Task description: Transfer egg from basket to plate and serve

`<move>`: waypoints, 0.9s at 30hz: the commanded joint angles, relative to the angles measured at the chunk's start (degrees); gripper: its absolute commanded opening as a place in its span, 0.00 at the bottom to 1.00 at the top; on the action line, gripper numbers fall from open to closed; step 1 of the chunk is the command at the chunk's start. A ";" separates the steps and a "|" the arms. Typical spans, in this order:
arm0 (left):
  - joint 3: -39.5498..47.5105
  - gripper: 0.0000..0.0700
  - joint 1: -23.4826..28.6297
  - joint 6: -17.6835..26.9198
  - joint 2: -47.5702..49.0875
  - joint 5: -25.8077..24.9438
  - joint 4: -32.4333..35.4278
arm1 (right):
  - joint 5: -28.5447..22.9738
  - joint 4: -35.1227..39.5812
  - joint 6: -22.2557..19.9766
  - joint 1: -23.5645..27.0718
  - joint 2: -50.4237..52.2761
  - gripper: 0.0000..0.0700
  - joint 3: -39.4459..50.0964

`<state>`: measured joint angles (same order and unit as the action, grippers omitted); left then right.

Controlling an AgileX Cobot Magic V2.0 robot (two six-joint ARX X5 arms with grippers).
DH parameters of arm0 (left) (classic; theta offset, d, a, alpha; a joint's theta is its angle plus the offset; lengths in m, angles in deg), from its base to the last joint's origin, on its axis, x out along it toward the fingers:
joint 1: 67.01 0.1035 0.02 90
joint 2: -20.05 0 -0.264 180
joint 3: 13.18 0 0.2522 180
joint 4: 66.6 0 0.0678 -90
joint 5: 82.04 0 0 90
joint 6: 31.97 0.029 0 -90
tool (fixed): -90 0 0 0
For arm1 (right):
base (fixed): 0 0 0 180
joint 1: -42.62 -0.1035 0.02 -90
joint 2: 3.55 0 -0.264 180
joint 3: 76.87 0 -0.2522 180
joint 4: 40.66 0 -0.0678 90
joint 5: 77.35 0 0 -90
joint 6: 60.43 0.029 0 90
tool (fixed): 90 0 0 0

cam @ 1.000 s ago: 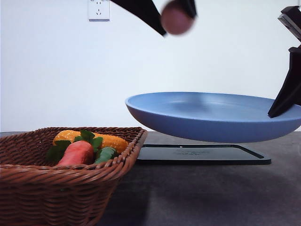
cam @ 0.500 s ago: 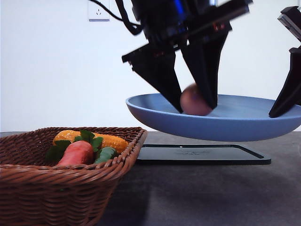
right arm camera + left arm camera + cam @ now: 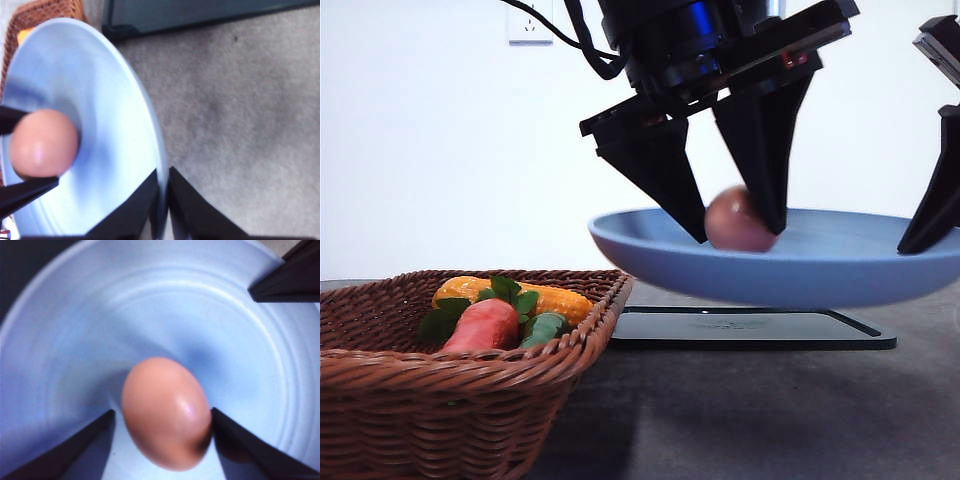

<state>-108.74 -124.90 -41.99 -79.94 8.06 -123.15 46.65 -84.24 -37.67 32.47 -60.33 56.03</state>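
Grey worktop [image 3: 740, 420] under a plate [image 3: 820, 275] held aloft at its 3 o'clock rim by right tool [image 3: 162, 197], pinched shut. Egg [image 3: 738, 220] w/ left tool [image 3: 740, 232] fingers flanking it; grip vs. release unclear. Basket [image 3: 450, 400] transfer approx. done; serving left.

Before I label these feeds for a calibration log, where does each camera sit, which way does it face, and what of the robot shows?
Front view: low at table height, facing forward over the basket; the left gripper straddles the egg above the plate.
Left wrist view: on the left arm, looking down into the plate; both dark fingers flank the egg.
Right wrist view: on the right arm, looking along the plate's rim, pinched by the right gripper.
All three share egg and plate.
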 commanded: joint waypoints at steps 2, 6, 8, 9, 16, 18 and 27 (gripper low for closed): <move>-1.17 0.64 -0.74 0.31 -0.75 -0.10 0.28 | 0.54 -0.12 0.47 -0.12 -0.44 0.00 -0.85; -2.03 0.63 -0.47 0.29 1.03 -0.09 -0.67 | 0.54 -1.83 0.51 0.29 -0.50 0.00 -0.87; -2.33 0.63 -0.08 0.34 3.15 -0.08 -1.15 | 0.56 -2.55 0.50 0.95 -0.74 0.00 -0.87; -2.34 0.63 0.17 0.36 4.49 -0.07 -1.31 | 0.59 -2.76 0.49 1.40 -0.93 0.00 -0.88; -2.36 0.63 3.59 1.39 15.54 -0.04 -2.66 | 0.76 -2.88 -3.06 6.81 -6.16 0.00 -3.43; -2.36 0.63 4.93 1.71 18.92 -0.02 -2.66 | 0.93 -3.08 -4.64 8.39 -9.35 0.00 -5.57; -2.36 0.63 9.60 3.61 31.91 0.02 -2.63 | 0.70 -2.42 -7.40 11.61 -26.46 0.00 -20.56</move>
<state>-110.03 -115.12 -39.61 -48.03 8.06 -126.01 46.72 -87.49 -44.14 43.90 -84.97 37.50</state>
